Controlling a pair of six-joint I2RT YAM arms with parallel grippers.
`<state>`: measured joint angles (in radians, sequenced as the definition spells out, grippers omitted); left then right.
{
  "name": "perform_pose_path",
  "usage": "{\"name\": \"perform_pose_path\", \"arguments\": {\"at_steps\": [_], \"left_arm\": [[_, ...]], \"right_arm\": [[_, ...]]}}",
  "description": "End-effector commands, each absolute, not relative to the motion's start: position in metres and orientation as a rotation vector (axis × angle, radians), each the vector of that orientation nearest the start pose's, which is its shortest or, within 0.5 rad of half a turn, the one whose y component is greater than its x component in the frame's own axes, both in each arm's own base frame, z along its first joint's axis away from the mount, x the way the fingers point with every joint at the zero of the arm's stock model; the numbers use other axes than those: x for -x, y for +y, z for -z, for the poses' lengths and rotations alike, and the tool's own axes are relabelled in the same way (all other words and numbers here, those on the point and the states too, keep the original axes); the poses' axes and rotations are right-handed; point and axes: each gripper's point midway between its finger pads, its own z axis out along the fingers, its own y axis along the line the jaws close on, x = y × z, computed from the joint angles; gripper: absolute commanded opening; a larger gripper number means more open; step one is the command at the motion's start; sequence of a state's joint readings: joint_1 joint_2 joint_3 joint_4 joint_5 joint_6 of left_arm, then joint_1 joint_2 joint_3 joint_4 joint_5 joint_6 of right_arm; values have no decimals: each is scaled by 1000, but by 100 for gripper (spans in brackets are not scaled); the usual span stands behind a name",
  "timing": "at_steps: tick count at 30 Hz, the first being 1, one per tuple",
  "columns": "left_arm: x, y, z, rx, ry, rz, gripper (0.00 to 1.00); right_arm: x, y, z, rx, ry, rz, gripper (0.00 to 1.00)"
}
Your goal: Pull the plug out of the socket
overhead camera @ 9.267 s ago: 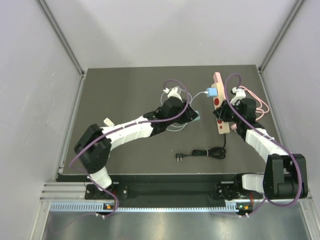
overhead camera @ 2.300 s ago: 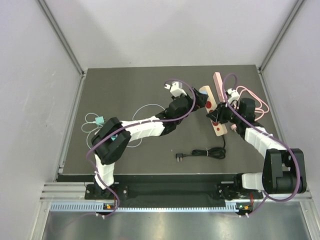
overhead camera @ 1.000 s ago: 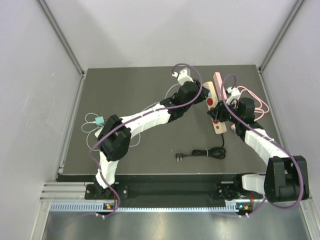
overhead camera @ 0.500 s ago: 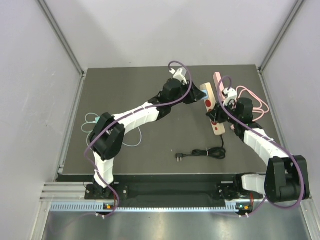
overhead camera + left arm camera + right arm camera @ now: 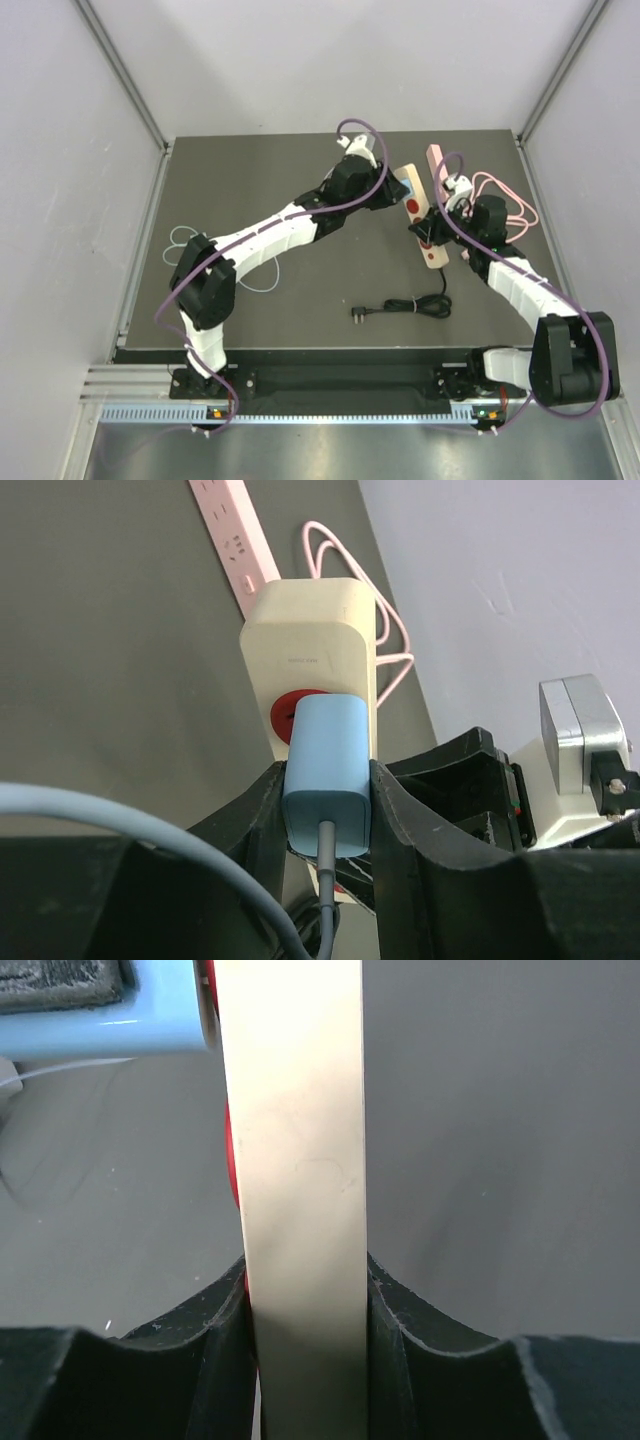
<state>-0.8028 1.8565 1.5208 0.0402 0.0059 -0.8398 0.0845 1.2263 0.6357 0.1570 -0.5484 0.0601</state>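
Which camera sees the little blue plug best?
The left wrist view: the blue plug sits big and centred, pressed against the red socket. The right wrist view shows only its side at the top left; the top view shows a tiny blue patch.

The plug (image 5: 325, 780) is light blue, with a grey lead (image 5: 324, 880). The socket strip (image 5: 310, 630) is pale cream (plain beige along its side in the right wrist view), and its round outlet face (image 5: 288, 718) is red. At the top of the left wrist view are a pink strip (image 5: 232, 535) and a pink cord (image 5: 335, 555). The surface (image 5: 260, 180) is matte dark grey. The left arm (image 5: 270, 230) and right arm (image 5: 515, 280) are white and black, with purple cables (image 5: 350, 121). The coiled cable (image 5: 410, 304) at lower centre is black.
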Motion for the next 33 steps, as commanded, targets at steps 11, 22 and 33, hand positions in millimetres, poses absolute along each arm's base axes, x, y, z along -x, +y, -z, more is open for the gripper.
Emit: {"name": "perform_pose_path", "arguments": {"at_steps": [11, 22, 33], "left_arm": [[-349, -439, -263, -384, 2026, 717, 0], [-321, -429, -293, -436, 1949, 1293, 0], [-335, -390, -278, -446, 1982, 1090, 0]], "right_arm": [[-387, 49, -170, 58, 1882, -307, 0], [-386, 49, -172, 48, 1876, -314, 0], [-386, 40, -172, 30, 1875, -332, 0]]}}
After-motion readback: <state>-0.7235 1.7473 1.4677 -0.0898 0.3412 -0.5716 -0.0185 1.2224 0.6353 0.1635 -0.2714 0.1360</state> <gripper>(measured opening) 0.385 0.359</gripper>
